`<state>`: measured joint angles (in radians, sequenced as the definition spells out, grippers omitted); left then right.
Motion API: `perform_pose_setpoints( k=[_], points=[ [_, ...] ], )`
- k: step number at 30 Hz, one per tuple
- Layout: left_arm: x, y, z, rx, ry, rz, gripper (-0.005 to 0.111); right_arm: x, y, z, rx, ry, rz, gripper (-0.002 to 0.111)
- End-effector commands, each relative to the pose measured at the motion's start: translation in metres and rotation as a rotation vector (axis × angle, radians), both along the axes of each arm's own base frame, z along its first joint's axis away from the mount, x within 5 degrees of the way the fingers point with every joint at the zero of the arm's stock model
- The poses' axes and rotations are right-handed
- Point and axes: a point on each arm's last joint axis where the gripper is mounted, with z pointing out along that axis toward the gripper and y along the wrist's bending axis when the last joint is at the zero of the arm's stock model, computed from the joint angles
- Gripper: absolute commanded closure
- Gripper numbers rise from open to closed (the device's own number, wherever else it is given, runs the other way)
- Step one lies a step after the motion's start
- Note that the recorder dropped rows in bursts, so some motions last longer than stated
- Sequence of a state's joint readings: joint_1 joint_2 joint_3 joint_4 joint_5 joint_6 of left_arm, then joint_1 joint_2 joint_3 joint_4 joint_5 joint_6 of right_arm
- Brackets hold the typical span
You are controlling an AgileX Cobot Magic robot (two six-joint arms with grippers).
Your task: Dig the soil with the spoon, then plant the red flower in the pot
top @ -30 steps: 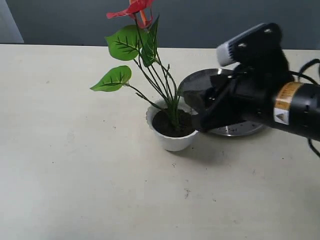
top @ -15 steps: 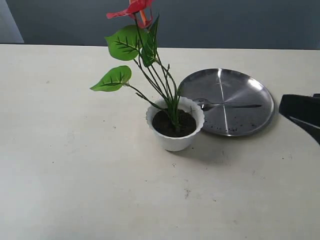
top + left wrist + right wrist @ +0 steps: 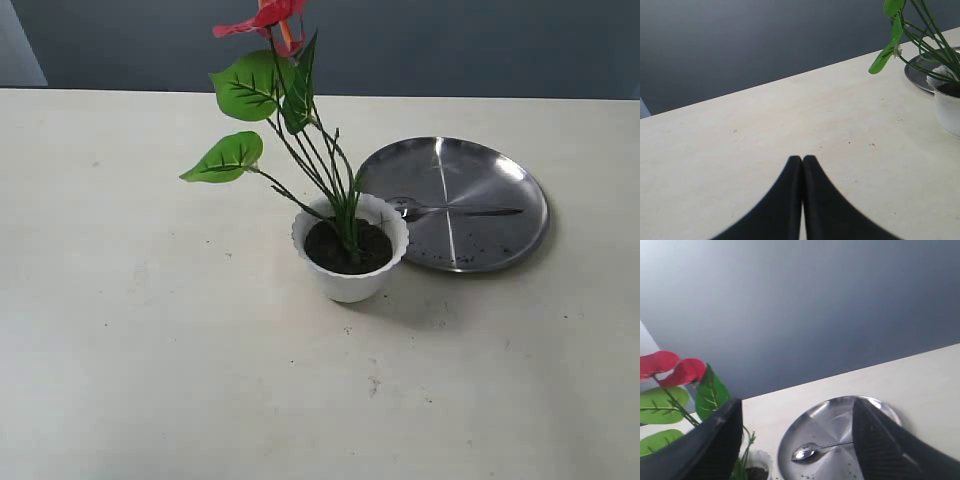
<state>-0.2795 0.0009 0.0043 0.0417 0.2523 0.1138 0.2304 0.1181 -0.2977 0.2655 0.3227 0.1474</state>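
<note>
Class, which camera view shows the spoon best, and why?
The exterior view: the spoon lies on the steel plate with its whole handle in sight, only its bowl partly hidden by the pot's rim. The right wrist view shows its bowl larger, between the tool's fingers, but a finger hides the handle's end. The left wrist view shows no spoon.

The round polished steel plate [image 3: 497, 213] gleams, flecked with dark crumbs, like the slim shiny silver metal teaspoon [image 3: 450, 210]. The small white scalloped pot [image 3: 349, 282] looks smooth (plastic or ceramic, unclear), holding rough, matt dark soil [image 3: 330, 249]. The pale counter [image 3: 150, 340] is matt.

Left gripper [image 3: 802, 162] jaws closed, well apart from pot [image 3: 948, 111].
</note>
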Motion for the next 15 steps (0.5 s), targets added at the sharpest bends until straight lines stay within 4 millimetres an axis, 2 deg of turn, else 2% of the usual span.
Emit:
perform_pose_setpoints(
  k=[1,2,7,12,15],
  points=[
    [0.000,0.000,0.003,-0.010,-0.015,-0.004,0.106,0.002,0.000,-0.028,-0.087,-0.023,-0.045,0.047],
    [0.000,0.000,0.003,-0.010,-0.015,-0.004,0.106,0.004,0.001,-0.039,-0.109,-0.003,-0.039,0.047],
    [0.000,0.000,0.003,-0.008,-0.016,-0.004,0.106,0.008,0.002,-0.068,-0.108,0.069,-0.028,0.047],
    [0.000,0.000,0.003,-0.008,-0.016,-0.004,0.106,0.009,0.003,-0.082,-0.024,0.102,-0.033,0.047],
    [0.000,0.000,0.003,-0.008,-0.016,-0.004,0.106,0.007,0.002,-0.085,-0.104,0.085,-0.037,0.047]
  ],
)
